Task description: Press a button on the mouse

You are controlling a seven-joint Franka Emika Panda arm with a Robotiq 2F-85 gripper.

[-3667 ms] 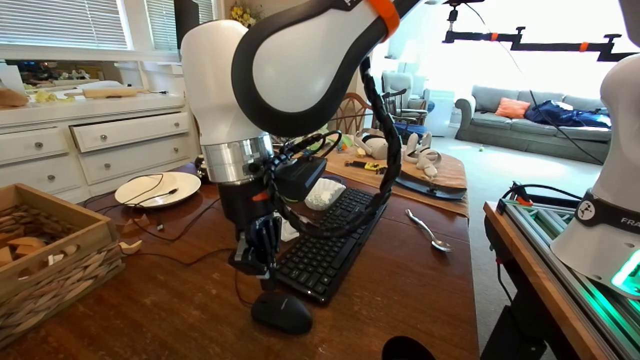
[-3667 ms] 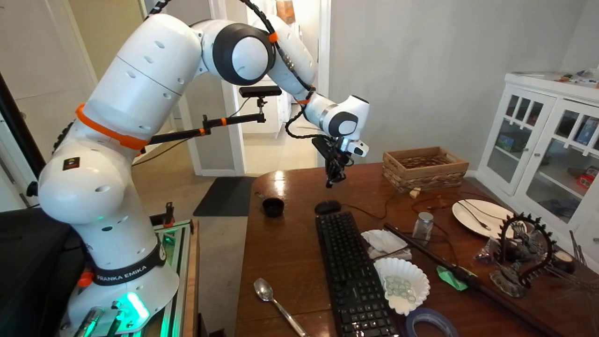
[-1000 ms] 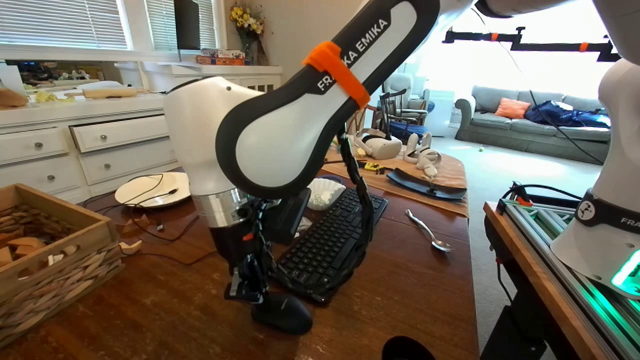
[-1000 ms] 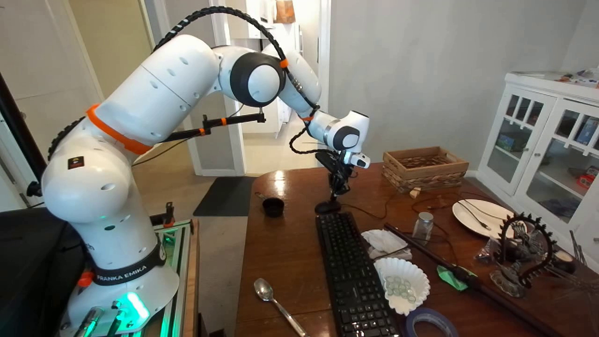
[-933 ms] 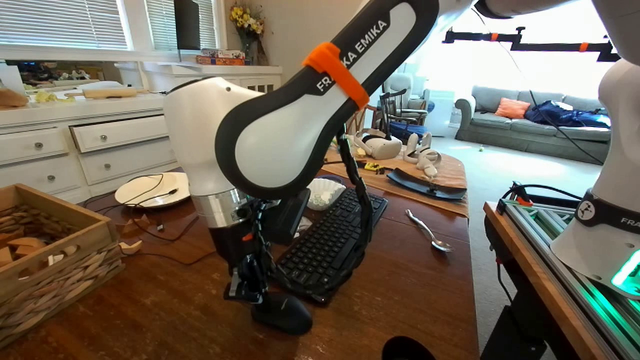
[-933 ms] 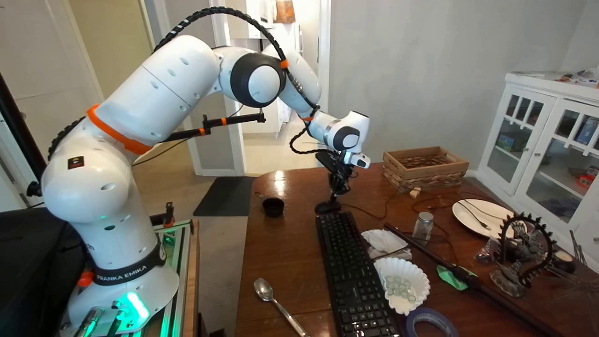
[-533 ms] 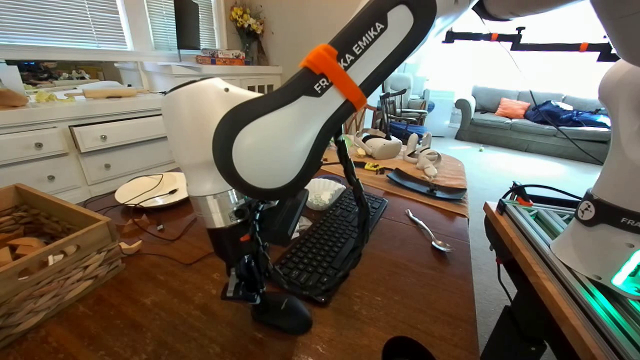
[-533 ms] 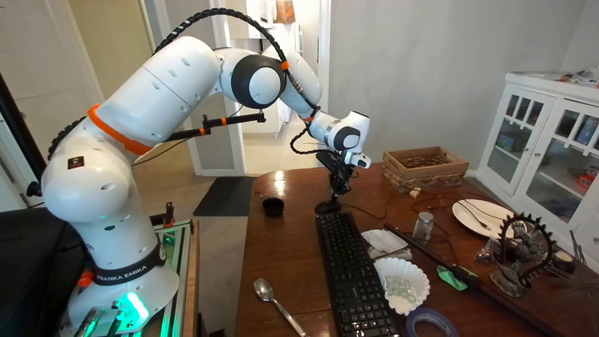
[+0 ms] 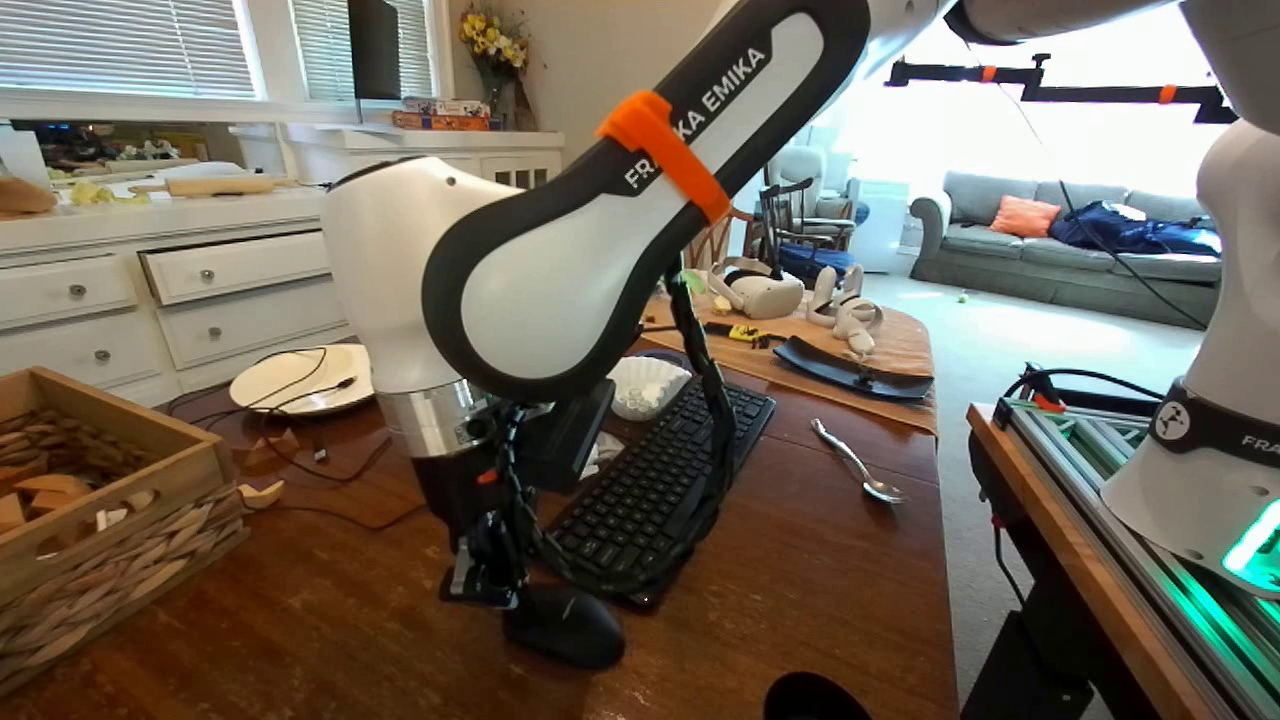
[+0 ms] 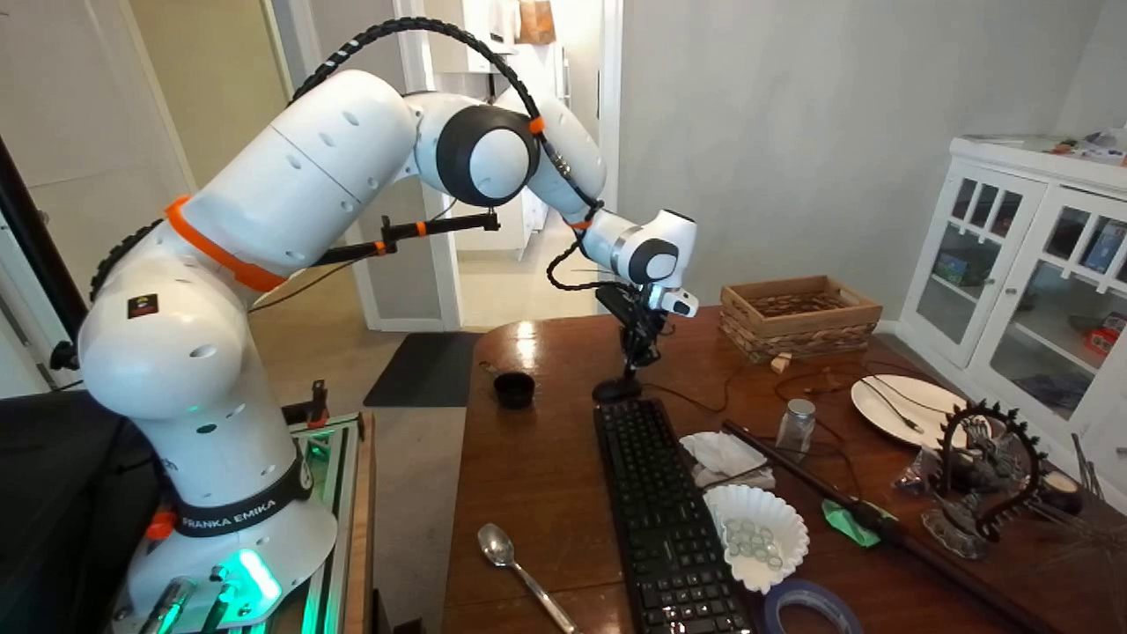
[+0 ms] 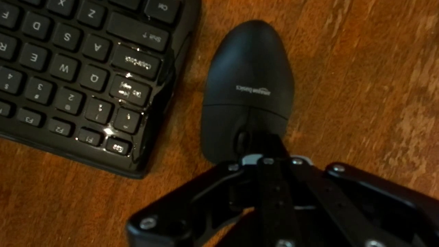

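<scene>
Gripper (image 11: 272, 147) checked in the wrist view: fingers drawn fully together, no gap discernible at the tips, nothing held between them. Fingertips sit over the front end of the mouse (image 11: 248, 72), at the button (image 11: 267, 121) farther from the keyboard (image 11: 68, 68) and just beside the scroll wheel (image 11: 242, 141). Tips appear to touch the mouse; whether the button is depressed cannot be determined.

Mouse lies flat on the table (image 10: 546, 467), domed side up, just beside the keyboard's Esc end, a strip of table between the two. Lettering (image 11: 253, 90) on its back reads "amazon basics", upside down in the wrist view.

Arm (image 9: 560, 290) reaches down beyond that same end of the keyboard. Its braided cable (image 9: 716, 405) hangs across the keyboard in an exterior view; contact with the keys cannot be confirmed.

Spacebar side of the keyboard: metal spoon (image 10: 528, 578), apart; small dark cup (image 10: 513, 389), well apart, past the Esc end. Function-key side: fluted white bowl (image 10: 790, 524), clear glass pieces (image 10: 748, 541) inside, just beside; roll of blue tape (image 10: 806, 592), near; crumpled white cloth or paper (image 10: 722, 453), nearer the Esc end than the bowl; wooden basket (image 10: 810, 333), well apart, beyond the Esc end.
</scene>
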